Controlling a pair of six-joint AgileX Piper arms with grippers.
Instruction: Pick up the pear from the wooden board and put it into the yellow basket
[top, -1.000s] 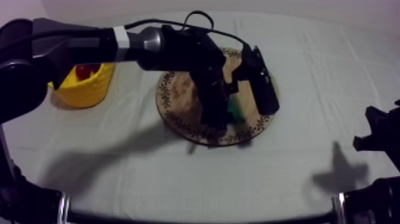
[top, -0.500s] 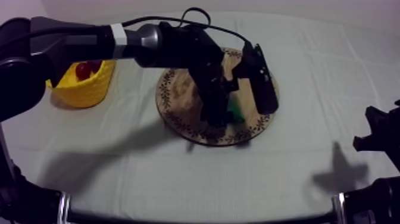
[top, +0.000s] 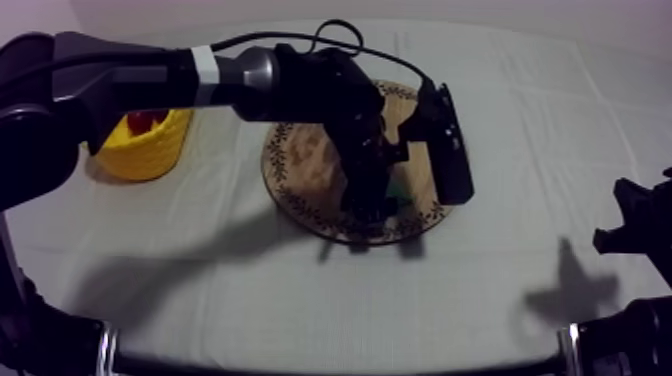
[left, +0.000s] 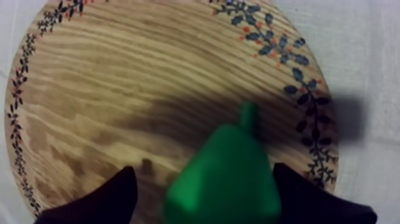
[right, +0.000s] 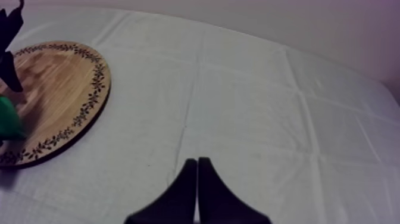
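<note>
The green pear (left: 223, 179) lies on the round wooden board (left: 119, 77) near its patterned rim. My left gripper (left: 203, 173) is open, with one black finger (left: 113, 199) on each side of the pear. From above, the left gripper (top: 370, 205) hangs over the board (top: 300, 160) and hides most of the pear (top: 399, 189). The yellow basket (top: 140, 150) stands at the far left of the table. My right gripper (right: 196, 190) is shut on nothing, low at the right side (top: 635, 225). From there the pear (right: 9, 122) shows on the board (right: 53, 77).
A small red fruit (top: 140, 121) lies in the basket. My left arm stretches from the upper left across the space between the basket and the board. Grey-white cloth lies open in front of and to the right of the board.
My left gripper has shifted slightly right over the board and opened wider. The right arm has not moved.
</note>
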